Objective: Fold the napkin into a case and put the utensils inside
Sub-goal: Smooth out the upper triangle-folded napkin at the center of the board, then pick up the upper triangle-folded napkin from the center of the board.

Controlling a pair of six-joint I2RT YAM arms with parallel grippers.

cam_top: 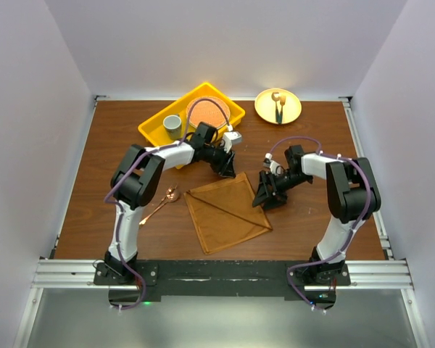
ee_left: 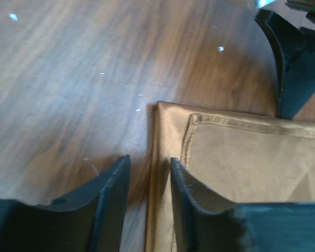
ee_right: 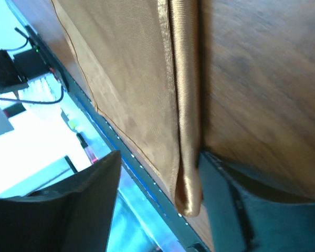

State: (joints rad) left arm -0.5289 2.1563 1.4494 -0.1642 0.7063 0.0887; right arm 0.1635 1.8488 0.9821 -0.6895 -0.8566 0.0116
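Now the napkin lies folded flat on the counter, spoon just left of it. Left tool hangs open over 1 corner; right tool gapes over its folded edge, gripping nothing.

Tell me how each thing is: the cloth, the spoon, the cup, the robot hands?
Rust-brown cloth napkin: flat on the wooden table, partly folded, not yet a case.
Slim copper spoon: lying on the table, apart from the napkin.
Left gripper: open at the napkin's corner.
Right gripper: open, straddling the napkin's folded edge.
Grey cup: upright in the yellow tray.
Round yellow plate: holds a dark-handled utensil.
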